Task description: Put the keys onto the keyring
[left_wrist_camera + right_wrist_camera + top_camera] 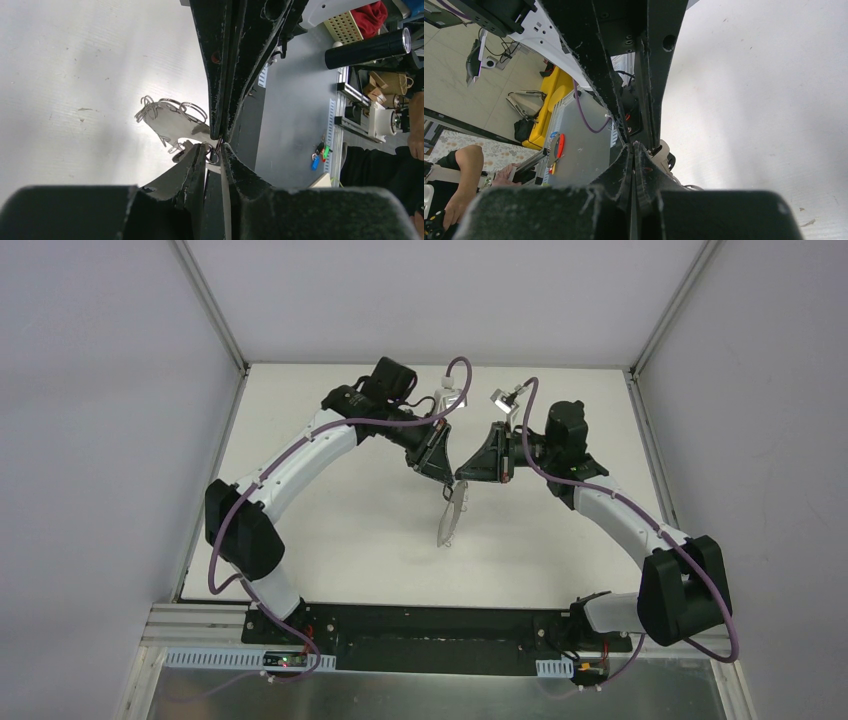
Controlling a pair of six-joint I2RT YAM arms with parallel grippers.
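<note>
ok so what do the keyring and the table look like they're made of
The keyring looks like thin bare metal wire, probably steel: grey-silver, with bright glints along its loops. The table looks like a matte white board, perhaps plastic or painted: faint specks and scuffs mark it and nothing reflects; the exact material is unclear.

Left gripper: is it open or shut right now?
Slightly open, still closing. In the left wrist view, the left gripper has a small gap between its tips, and they are around the thin wire of the keyring.
</note>
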